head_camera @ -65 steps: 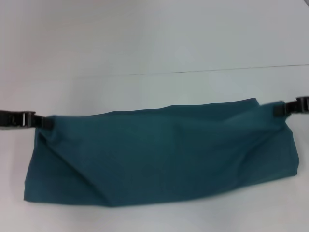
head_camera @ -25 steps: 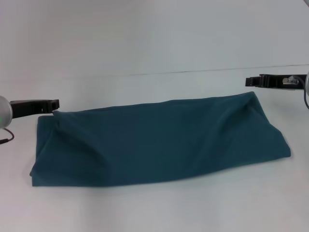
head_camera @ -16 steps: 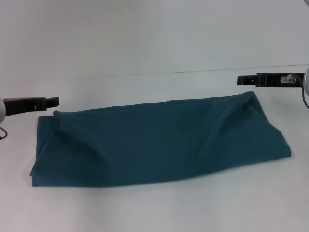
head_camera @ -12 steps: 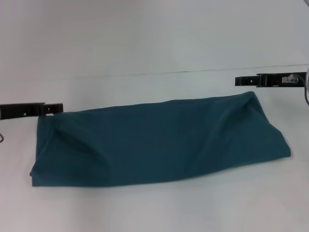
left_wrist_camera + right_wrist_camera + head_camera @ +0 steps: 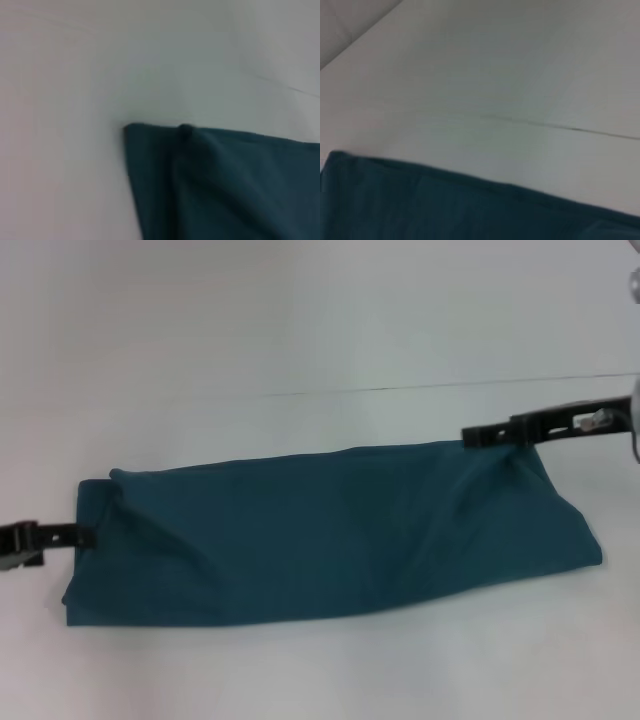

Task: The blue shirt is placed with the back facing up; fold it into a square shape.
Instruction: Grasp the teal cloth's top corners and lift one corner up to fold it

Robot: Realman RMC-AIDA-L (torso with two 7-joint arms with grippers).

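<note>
Blue shirt (image 5: 330, 535) fabric lies folded into a long band across the white tabletop (image 5: 300, 330), running from my left side to my right, its near edge sagging toward me and soft creases fanning in from both ends. My left end effector (image 5: 82, 536) sits low at the shirt's left edge, about halfway along that short side, its tip hovering a little above the cloth — it is open, not grasping the fabric. My right end effector (image 5: 472, 434) reaches in from the right and its tip hovers above the far right corner of the band, right at the cloth's far edge; it is open too. From my left wrist I see a folded corner of the shirt on the tabletop, and from my right wrist a long straight edge of it with a thin dark seam (image 5: 560, 127) in the tabletop beyond.
</note>
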